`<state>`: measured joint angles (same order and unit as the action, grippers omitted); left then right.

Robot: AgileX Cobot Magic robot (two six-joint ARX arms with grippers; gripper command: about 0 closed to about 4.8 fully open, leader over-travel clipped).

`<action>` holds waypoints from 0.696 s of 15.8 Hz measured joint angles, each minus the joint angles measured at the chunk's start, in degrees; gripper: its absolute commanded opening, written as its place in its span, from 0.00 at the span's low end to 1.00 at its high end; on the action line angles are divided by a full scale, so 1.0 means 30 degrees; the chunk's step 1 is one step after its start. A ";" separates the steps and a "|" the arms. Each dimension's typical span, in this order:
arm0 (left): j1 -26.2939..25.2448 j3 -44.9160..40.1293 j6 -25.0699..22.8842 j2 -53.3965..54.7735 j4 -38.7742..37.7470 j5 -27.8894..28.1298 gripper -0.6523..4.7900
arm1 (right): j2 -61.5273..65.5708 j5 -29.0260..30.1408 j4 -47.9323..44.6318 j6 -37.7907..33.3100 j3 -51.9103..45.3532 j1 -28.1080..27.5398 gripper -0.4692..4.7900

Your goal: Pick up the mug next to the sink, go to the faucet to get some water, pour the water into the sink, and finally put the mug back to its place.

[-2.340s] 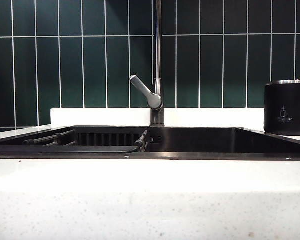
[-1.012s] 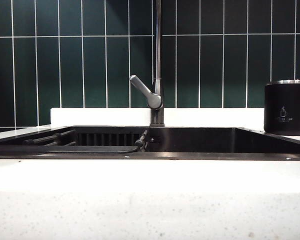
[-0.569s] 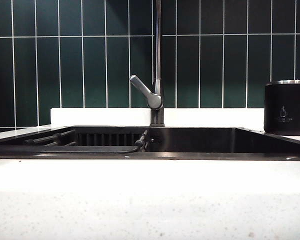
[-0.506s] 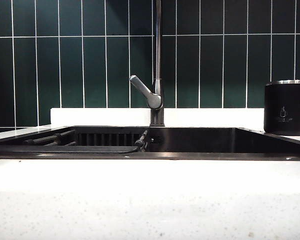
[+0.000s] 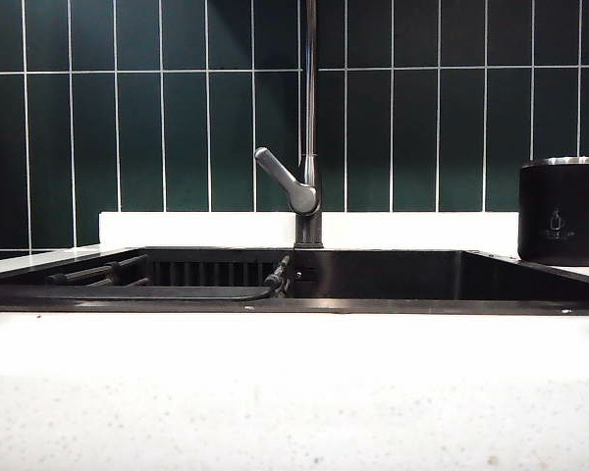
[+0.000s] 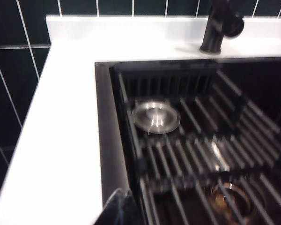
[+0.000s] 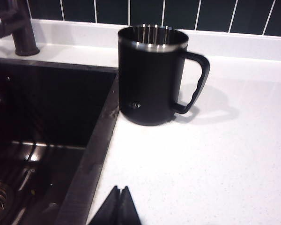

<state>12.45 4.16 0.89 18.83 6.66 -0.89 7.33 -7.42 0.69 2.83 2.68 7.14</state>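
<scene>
- The mug [image 7: 151,75] is seen standing upright on the counter [image 7: 215,154] just beside the right rim of the sink [image 7: 51,108], its base at the very edge, its handle [image 7: 193,83] turned away from the basin. In the exterior view it stands at the far right, well apart from the faucet [image 5: 310,118].
- The right gripper [image 7: 118,206] is seen pressed together, empty, over the counter near the mug; neither arm shows in the exterior view. If the jaws are not spread before the approach, the mug would be struck rather than grasped.
- Because the mug sits at the sink's edge, a push from the counter side could tip it into the basin.
- The handle is thin and curved; a pinch on it alone could let the mug swing or slip once filled. A grasp across the body may be too wide for the jaws, though this cannot be judged from here.
- The left gripper [image 6: 119,211] is seen pressed together too, holding nothing, over the sink's left rim, above the rack [image 6: 201,150]. Its view is blurred, so finer detail cannot be told.
- The lever [image 5: 287,181] would have to be worked for water; no stream is seen now. A hard shove could give too strong a flow and splash the counter.
- The spout lies out of frame, so where the mug must be held cannot be told.
- A tilted carry from faucet to sink could spill early.
</scene>
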 measured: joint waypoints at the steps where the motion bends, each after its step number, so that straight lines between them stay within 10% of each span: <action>1: 0.0000 -0.0291 -0.0007 0.0007 -0.0015 -0.0007 0.11 | -0.0175 0.0000 -0.0182 0.0022 -0.0189 -0.0007 0.09; 11: 0.0007 -0.1326 0.0000 0.0007 0.2499 -0.0590 0.11 | -0.0546 0.1064 -0.1610 0.0954 -0.0758 -0.0015 0.09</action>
<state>12.47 0.19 0.89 18.85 14.15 -2.66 5.69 -4.23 -4.14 5.69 0.40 7.09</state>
